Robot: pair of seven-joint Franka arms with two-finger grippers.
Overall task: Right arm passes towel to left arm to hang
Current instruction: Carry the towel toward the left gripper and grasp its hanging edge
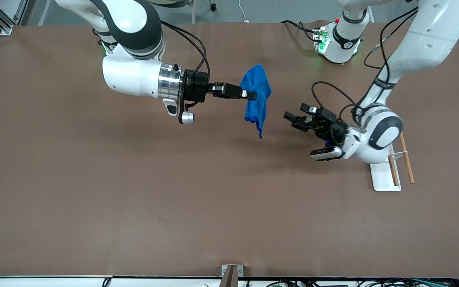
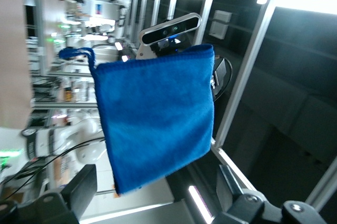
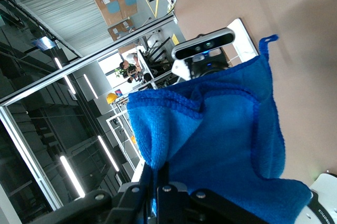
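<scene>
The bright blue towel (image 1: 256, 97) hangs in the air over the middle of the table, pinched at one edge by my right gripper (image 1: 251, 95), which is shut on it. In the right wrist view the towel (image 3: 221, 139) fills the frame above the closed fingers (image 3: 158, 174). My left gripper (image 1: 292, 119) is open and empty, pointing at the towel from the left arm's end with a gap between them. In the left wrist view the towel (image 2: 155, 118) hangs flat ahead of the open fingers (image 2: 81, 187), not between them.
A white rack base (image 1: 385, 175) with wooden rods (image 1: 407, 159) stands under the left arm's wrist. The brown table (image 1: 134, 199) spreads around. The arm bases stand along the table's edge farthest from the front camera.
</scene>
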